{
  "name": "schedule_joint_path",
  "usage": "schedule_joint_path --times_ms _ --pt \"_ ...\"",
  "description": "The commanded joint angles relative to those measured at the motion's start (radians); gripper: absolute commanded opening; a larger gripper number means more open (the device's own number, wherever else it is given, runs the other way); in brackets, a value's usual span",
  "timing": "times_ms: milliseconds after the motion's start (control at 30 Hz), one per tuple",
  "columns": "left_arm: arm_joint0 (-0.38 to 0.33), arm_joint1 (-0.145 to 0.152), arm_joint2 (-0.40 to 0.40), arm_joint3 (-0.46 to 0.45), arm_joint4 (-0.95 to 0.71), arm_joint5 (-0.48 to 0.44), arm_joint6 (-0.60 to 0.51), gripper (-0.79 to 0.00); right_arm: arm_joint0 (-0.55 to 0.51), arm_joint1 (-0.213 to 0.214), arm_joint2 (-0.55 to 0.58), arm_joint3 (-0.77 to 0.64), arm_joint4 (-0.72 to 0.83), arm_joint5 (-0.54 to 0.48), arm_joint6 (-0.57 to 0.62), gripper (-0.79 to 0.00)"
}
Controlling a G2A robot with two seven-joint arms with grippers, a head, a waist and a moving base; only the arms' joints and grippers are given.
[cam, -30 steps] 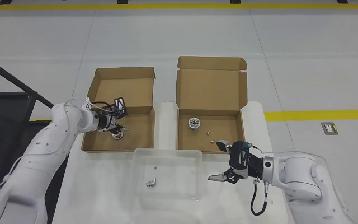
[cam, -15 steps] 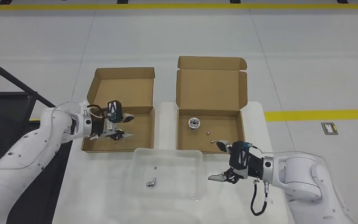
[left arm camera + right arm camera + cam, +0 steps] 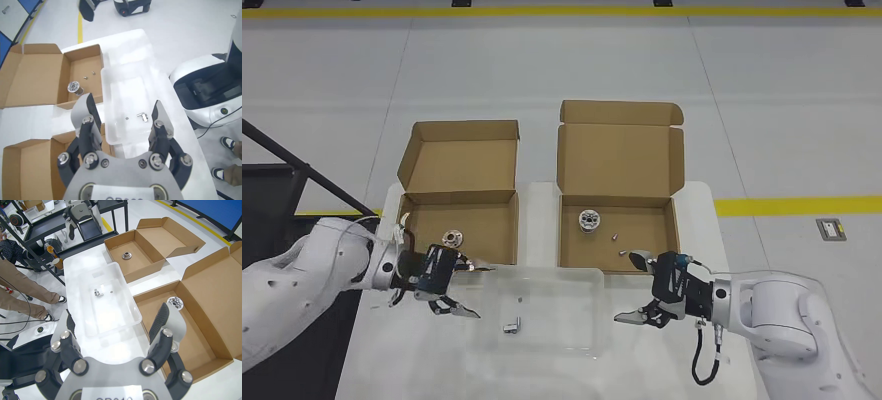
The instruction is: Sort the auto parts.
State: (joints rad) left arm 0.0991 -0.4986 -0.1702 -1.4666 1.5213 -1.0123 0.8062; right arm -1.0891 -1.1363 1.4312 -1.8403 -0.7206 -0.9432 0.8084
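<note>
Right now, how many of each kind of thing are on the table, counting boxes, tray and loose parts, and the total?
Cardboard boxes: 2
Clear tray: 1
Round metal parts: 2
Small screws: 2
Metal bracket: 1
Tiny loose piece in tray: 1
Total: 9

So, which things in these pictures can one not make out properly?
- Tiny dark speck in the clear tray: too small to identify in every view.
- Two screws in the right box: top view, too small to tell their type.
- Left box, its inside: left wrist view, mostly behind the left gripper.
</note>
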Motion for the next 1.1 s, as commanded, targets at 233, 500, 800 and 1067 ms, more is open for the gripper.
schedule_joint_path --times_ms 233,500,800,1067 --pt "0.056 -0.04 0.0 -0.038 0.13 0.0 -0.007 -0.163 0.0 0.0 0.0 0.0 0.0 0.0 0.0 0.0" --pt "0.064 -0.053 0.0 -0.019 0.146 0.0 -0.032 0.0 0.0 0.0 0.0 0.0 0.0 0.0 0.0 0.0" --pt "0.111 -0.066 -0.037 -0.024 0.066 0.0 -0.24 0.0 0.0 0.0 0.0 0.0 0.0 0.0 0.0 0.0" --pt "0.118 -0.132 -0.04 -0.072 -0.136 0.0 -0.681 -0.04 0.0 0.0 0.0 0.0 0.0 0.0 0.0 0.0"
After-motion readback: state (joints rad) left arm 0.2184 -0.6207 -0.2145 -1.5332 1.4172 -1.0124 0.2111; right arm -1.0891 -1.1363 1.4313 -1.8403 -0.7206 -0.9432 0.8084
